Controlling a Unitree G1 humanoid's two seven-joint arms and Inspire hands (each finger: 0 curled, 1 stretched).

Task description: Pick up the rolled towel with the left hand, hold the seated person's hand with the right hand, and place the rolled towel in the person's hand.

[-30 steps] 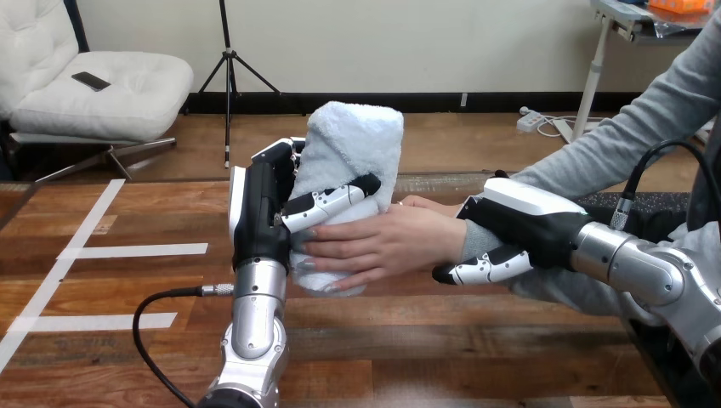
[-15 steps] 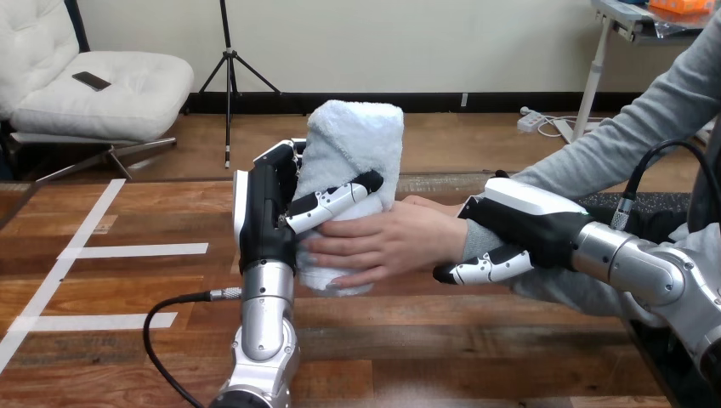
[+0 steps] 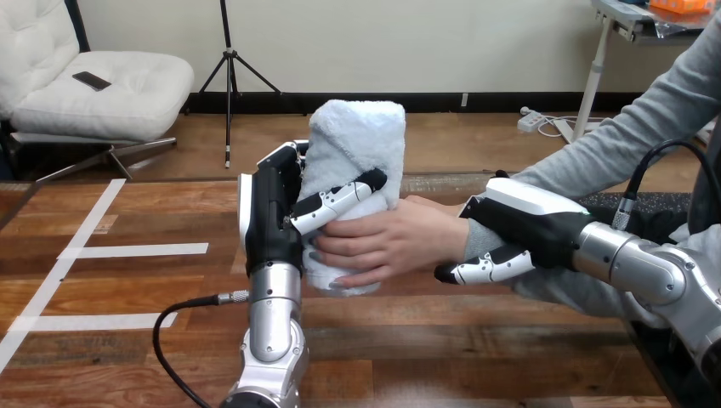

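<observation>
The left hand has edged right, gripping the upright rolled towel and pressing it into the person's hand above the table's middle. The right hand clasps the wrist, apparently steadying the palm.

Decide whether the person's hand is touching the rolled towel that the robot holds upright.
Touching. The head view shows the person's hand laid against the rolled towel at its lower front with no gap, just below the left hand.

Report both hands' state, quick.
Left hand: closed, fingers curled round the rolled towel.
Right hand: closed round the person's wrist.
</observation>
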